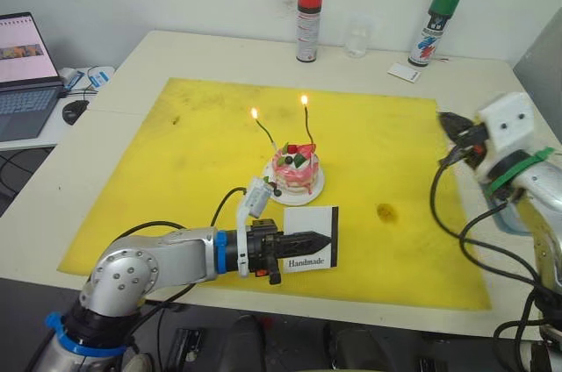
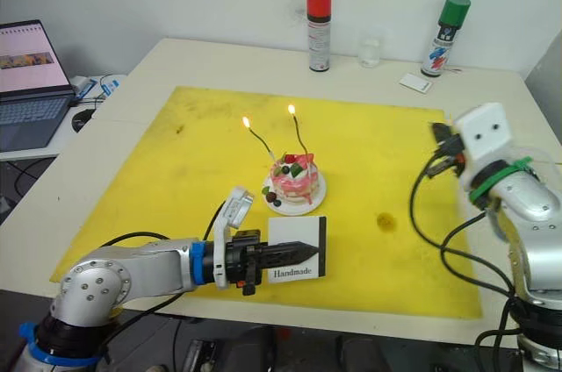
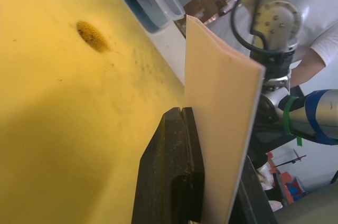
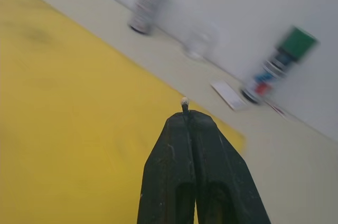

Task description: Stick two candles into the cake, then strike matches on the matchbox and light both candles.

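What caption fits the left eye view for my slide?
Both candles burn in the cake; left gripper holds the matchbox.

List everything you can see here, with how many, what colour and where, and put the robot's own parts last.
Cake: one, pink and white, on a white plate, mat centre.
Candles: two, both lit, standing in the cake.
Matchbox: one, white with a black strip, in front of the cake.
Match: one, pale-tipped stub.
Mat: one, yellow, on the table.
Spray cans: two, one red-capped, one green-capped, far edge.
Clear glass: one, between the cans.
White card: one, by the green-capped can.
Laptop: one, far left.
Left gripper: shut on the matchbox.
Right gripper: shut on the match.
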`<state>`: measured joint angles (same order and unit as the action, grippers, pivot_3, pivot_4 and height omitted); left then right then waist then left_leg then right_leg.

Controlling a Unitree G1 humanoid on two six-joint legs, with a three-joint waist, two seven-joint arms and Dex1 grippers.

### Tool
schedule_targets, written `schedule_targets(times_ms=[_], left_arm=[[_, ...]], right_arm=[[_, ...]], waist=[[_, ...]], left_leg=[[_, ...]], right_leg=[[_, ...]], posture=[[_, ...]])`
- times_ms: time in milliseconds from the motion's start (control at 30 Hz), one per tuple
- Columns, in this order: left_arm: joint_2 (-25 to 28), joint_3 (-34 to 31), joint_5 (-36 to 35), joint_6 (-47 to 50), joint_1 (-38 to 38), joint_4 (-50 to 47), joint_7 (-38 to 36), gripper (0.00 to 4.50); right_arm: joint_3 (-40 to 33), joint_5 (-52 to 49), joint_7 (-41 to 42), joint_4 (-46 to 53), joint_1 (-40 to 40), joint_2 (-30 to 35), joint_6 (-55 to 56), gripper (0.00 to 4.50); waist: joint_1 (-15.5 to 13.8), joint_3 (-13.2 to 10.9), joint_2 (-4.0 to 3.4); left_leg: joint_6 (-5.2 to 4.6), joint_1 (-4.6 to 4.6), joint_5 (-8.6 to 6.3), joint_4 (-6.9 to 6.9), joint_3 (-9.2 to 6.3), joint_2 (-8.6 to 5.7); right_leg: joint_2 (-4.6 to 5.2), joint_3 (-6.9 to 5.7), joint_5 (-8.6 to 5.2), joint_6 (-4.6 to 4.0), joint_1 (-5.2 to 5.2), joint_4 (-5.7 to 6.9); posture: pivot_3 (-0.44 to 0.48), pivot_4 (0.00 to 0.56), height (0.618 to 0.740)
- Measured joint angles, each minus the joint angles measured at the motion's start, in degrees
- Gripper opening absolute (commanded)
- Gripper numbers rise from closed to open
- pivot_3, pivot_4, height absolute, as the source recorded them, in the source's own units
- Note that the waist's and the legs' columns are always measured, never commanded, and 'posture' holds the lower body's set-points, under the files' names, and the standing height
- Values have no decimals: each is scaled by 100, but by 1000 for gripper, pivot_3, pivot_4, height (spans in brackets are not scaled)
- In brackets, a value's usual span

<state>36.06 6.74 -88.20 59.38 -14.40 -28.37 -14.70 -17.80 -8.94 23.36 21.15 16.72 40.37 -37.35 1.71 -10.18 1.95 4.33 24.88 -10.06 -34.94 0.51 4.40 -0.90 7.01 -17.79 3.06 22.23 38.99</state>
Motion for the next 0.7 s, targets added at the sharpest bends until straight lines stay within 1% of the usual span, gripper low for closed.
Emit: schedule_targets(times_ms=[133,333,500,600,633,700], left_arm=[[-215,31,201,0,-43,106,0,0],[-476,33,394,11,-114,215,34,0],[-496,30,512,24,-49,216,51,0],[-492,28,515,32,47,206,55,0],[-487,23,514,34,59,200,55,0],[-472,-3,513,37,78,194,55,0]], right_arm=[[-384,290,-406,-818,12,141,-18,41],[-413,450,-716,-2181,245,332,-47,41],[-369,585,-770,-3143,418,490,206,41],[-355,614,-855,-3340,438,490,334,608],[-355,614,-869,-3353,438,486,346,886],[-355,613,-902,-3348,433,456,426,1615]], waist=[[7,1,-1],[22,1,-3],[21,3,-6],[23,4,-10],[22,5,-10],[22,5,-11]], left_leg=[[0,-1,0,-1,-4,0],[-1,-1,0,-4,3,-2],[-1,-1,0,-4,4,-2],[-1,-1,0,-4,2,-2],[-1,-1,0,-3,1,-2],[-1,-1,0,-4,2,-2]], right_leg=[[-2,-2,0,0,-1,4],[-1,7,5,6,-2,4],[-1,9,4,7,-2,3],[-2,8,4,7,-2,3],[-2,6,4,7,-3,4],[-2,7,5,9,-3,4]], posture=[[0,150,740],[0,150,740],[0,150,740],[0,150,740],[0,150,740],[0,150,740]])
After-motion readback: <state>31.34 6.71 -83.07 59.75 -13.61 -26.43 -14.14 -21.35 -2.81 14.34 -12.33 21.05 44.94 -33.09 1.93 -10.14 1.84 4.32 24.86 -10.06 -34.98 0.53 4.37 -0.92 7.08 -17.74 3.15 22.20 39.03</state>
